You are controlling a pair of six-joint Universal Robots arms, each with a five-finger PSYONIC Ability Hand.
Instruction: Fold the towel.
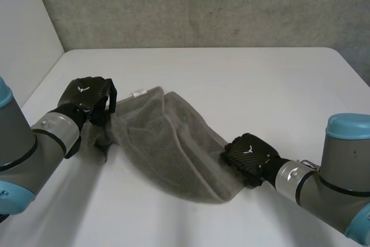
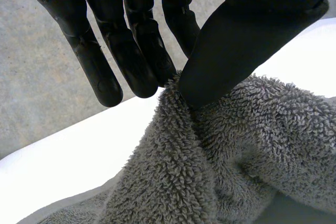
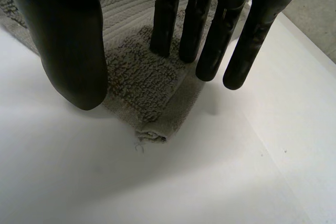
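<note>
Hardly started: no clean fold laid yet, just a grey terry towel (image 1: 173, 148) bunched and drawn slantwise from left hand (image 1: 87, 98) to right hand (image 1: 250, 154). Pinching a lifted edge between thumb and fingertips on the left. Poised open on the right, straight fingers (image 3: 210, 51) spread over a corner, gripping nothing. Plenty of bare counter (image 1: 260, 85) beyond both hands for a swing across; counter's edge not far outside the left hand.
</note>
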